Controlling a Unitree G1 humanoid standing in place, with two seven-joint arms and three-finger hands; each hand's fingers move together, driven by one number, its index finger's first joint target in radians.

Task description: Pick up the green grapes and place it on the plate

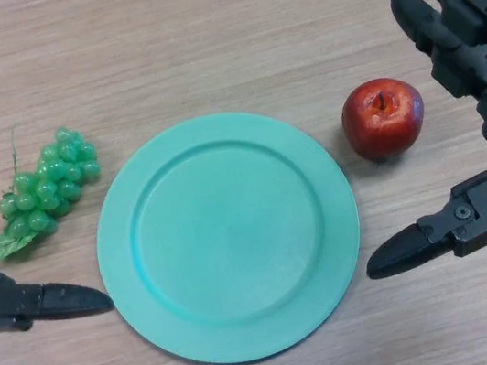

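Grapes (45,188), a knobbly green bunch with a leaf at its lower end, lie on the wood-grain table (203,41) well below the left hand (4,308), their long axis slanting from upper right to lower left, just beside the plate (228,239). That plate is round, smooth and pale green. A glossy red apple (382,117) sits well below the wide-open right hand (485,214); both hands hold nothing.
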